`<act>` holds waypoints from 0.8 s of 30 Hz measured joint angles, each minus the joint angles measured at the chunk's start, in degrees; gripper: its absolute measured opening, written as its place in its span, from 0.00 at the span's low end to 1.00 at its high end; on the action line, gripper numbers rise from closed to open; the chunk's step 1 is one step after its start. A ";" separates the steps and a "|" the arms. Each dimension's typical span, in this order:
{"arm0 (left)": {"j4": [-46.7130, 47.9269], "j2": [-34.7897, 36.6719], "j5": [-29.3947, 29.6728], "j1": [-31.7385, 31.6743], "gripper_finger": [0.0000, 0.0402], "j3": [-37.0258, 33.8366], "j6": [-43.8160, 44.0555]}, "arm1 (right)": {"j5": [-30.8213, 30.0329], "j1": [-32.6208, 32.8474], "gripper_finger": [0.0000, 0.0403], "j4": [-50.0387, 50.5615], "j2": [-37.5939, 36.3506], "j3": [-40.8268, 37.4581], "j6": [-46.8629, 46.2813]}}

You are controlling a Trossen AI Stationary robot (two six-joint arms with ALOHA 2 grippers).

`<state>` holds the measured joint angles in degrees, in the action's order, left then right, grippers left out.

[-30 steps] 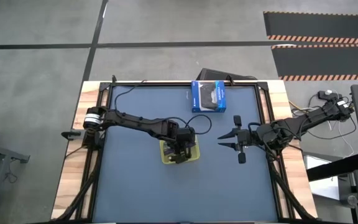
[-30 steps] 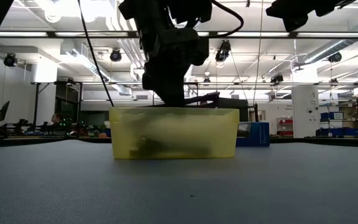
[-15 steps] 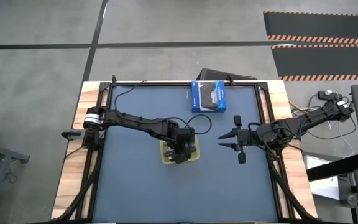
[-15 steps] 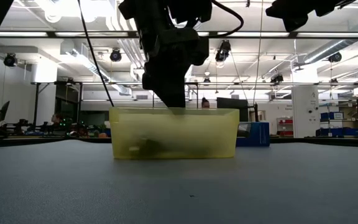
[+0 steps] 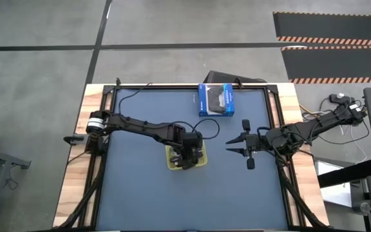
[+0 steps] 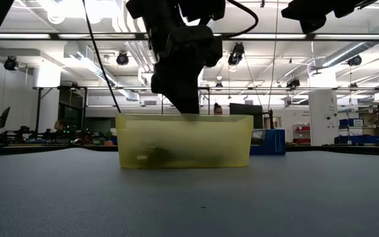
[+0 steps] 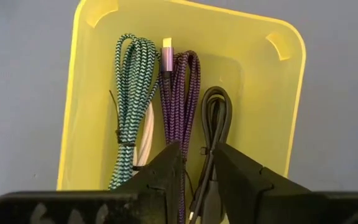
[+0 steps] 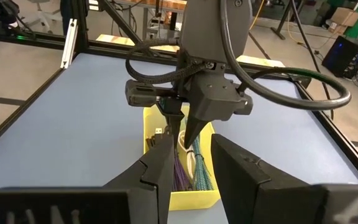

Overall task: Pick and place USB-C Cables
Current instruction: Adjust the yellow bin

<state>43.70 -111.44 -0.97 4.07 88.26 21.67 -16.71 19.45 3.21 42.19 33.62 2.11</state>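
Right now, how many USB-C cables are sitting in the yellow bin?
4, all lying side by side in the yellow bin: the teal cable, the white cable partly tucked under it, the purple cable, and the black cable. The left end effector hides their near ends.

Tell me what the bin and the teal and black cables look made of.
Yellow bin: likely translucent plastic, since cable shadows show through its wall in the low view. Teal cable: braided fabric sheath with a zigzag weave. Black cable: smooth, slightly glossy jacket, probably rubber or plastic. Left end effector hangs above them.
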 joint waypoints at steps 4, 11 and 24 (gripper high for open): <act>0.02 0.04 0.00 0.74 0.20 0.14 0.43 | 0.00 0.02 0.23 0.04 0.00 -0.06 0.00; -0.91 0.09 0.00 2.94 0.20 0.30 0.34 | 0.02 0.02 0.22 0.15 0.00 -0.13 0.00; -2.09 3.98 6.96 6.04 0.20 0.25 -3.66 | 0.01 0.00 0.20 0.35 0.00 -0.15 0.00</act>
<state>41.61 -107.46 5.99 10.11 88.51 18.01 -16.70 19.44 3.56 42.19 33.47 2.11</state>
